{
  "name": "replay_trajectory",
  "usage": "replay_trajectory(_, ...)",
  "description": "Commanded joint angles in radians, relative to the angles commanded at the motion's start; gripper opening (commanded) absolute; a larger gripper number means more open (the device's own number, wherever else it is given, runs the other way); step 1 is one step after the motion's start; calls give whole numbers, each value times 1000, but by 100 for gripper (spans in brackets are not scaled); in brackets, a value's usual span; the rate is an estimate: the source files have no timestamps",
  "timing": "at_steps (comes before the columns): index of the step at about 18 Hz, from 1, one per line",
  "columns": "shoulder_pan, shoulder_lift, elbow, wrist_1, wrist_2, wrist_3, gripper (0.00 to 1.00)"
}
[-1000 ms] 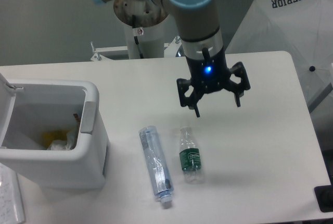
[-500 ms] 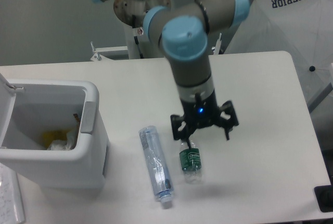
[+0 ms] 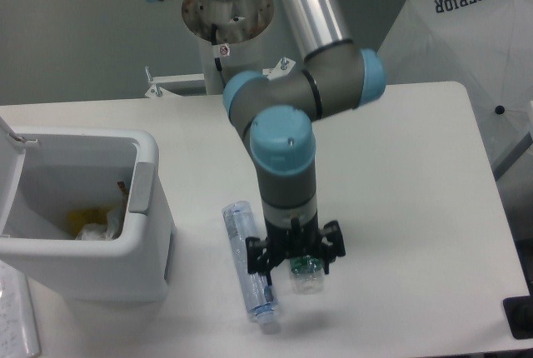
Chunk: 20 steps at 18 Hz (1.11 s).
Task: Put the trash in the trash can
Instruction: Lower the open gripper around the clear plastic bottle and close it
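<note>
Gripper [image 3: 296, 260] hangs over the table [image 3: 416, 208], its black fingers spread apart — one tip well above the long bottle, the other on the far side of the short one. Nothing is clamped.

Two bottles lie on the table. The short bottle [image 3: 306, 273], with its dark green label, sits right under the gripper, below the spread fingers; only its lower end shows beneath the black body, and the fingers do not touch it. The long bottle [image 3: 247, 270], bluish with a white cap, lies just beside the gripper on the bin side, roughly parallel to the short one, cap end pointing toward the camera. One fingertip overlaps its edge in this view.

One arm [image 3: 287, 125] — it comes down from the base at the top of the picture, bends at a blue-capped joint, and drops a grey wrist link nearly straight down onto the gripper.

One bin [image 3: 146, 233], white with a grey front tab, stands well apart from the gripper, beyond the long bottle. Its lid is open and some yellow and pale scraps [image 3: 93, 223] lie inside.
</note>
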Motion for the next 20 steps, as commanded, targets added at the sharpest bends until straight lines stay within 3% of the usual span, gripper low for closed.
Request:
replay_trajectory(11,-25,-95,34,2,-2,-66,100)
replay_trajectory(20,-31,-117,39,31,3,-89,98)
